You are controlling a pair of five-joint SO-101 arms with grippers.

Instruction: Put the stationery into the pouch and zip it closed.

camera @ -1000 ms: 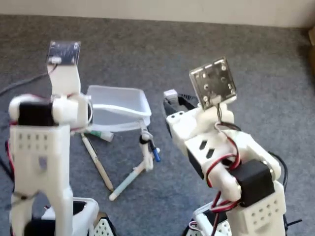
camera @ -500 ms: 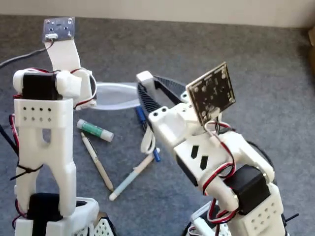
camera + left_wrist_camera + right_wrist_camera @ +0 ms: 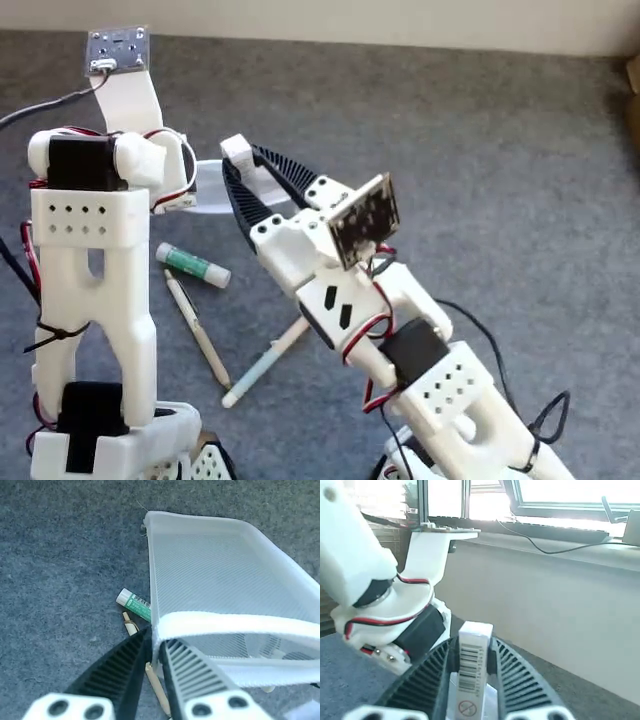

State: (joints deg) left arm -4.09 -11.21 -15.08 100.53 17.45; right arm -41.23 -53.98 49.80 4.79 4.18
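Observation:
In the left wrist view the white mesh pouch (image 3: 215, 575) stands open on the grey carpet, and my left gripper (image 3: 155, 638) is shut on its near rim. My right gripper (image 3: 240, 172) is shut on a small white eraser block (image 3: 236, 150) (image 3: 471, 662) and holds it in the air over the pouch (image 3: 207, 186), most of which the two arms hide. A green glue stick (image 3: 192, 265) (image 3: 135, 604), a beige pen (image 3: 197, 331) and a pale blue-tipped pen (image 3: 262, 362) lie on the carpet in front of the pouch.
The left arm's white body (image 3: 90, 260) rises at the near left, and the right arm (image 3: 400, 340) crosses the middle of the carpet. Open carpet (image 3: 500, 170) lies to the right and behind. A wall and windows stand beyond the left arm (image 3: 395, 595) in the right wrist view.
My right arm has swung left and forward with the eraser, from the pouch's right side to above it. It now covers the blue pen and most of the pouch.

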